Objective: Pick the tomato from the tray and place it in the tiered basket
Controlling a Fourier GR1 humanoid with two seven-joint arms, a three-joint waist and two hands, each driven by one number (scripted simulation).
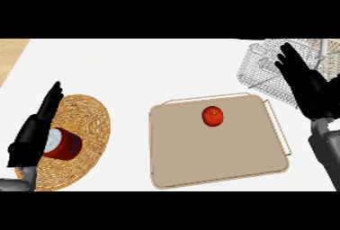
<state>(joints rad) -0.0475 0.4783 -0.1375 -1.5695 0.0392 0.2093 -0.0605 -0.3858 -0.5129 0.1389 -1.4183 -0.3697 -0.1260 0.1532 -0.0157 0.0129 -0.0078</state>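
Observation:
A red tomato (212, 116) lies on the far part of a tan tray (212, 157) in the middle of the white counter. The wire tiered basket (266, 74) stands at the far right. My right hand (306, 85) is raised at the right edge with straight fingers, in front of the basket and to the right of the tray, holding nothing. At the left edge my left hand (32, 134) rests open, fingers pointing away, over the woven mat; it touches nothing that I can see.
A round woven mat (83, 134) lies at the left with a red can (64, 143) standing upright on it, partly behind my left hand. A strip of wooden surface (12, 54) shows at the far left corner.

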